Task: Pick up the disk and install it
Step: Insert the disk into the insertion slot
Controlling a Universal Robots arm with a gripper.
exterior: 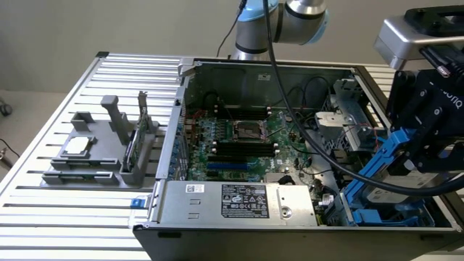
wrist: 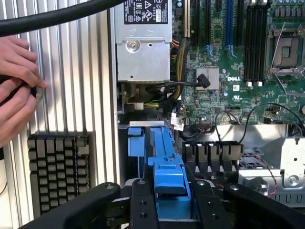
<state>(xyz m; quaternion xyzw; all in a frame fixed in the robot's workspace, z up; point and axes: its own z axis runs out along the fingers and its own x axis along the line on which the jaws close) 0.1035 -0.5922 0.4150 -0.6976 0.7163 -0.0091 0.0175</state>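
1. Exterior view: the disk (exterior: 382,162) is at 4 o'clock of the case (exterior: 176,136). It is tilted, with its low end over the front bay corner and its high end in the gripper (exterior: 424,157).
2. Jaws are part-closed and clamped on the disk's blue frame (exterior: 359,187). I can't see them touching anything else. I can't tell if the low end rests on the bay.
3. A tray (exterior: 54,176) at 9 o'clock, outside the case, has a chip (exterior: 78,145) and a card (exterior: 133,142) on it. It is well apart from the gripper.
4. Handling, my read: the metal drive is stiff and fairly heavy for its size. The plastic frame is lighter, a bit flexy and smooth, so it could slip or twist if clamped off-centre.
5. The disk is shock-sensitive, so no knocks against the sheet metal. Best hold is across the frame's rails near the middle, off the label face and the connector end.
6. Wrist view: both fingers (wrist: 143,202) flank the blue frame and touch it, so the grip looks centred on that end.
7. The rest of the disk reaches away from the jaws toward the bay, beside the PSU (wrist: 143,47) and near the board (wrist: 248,81).
8. A person's hands (wrist: 16,88) are on the table outside the case, just beyond a keyboard (wrist: 57,174) and well apart from the gripper.
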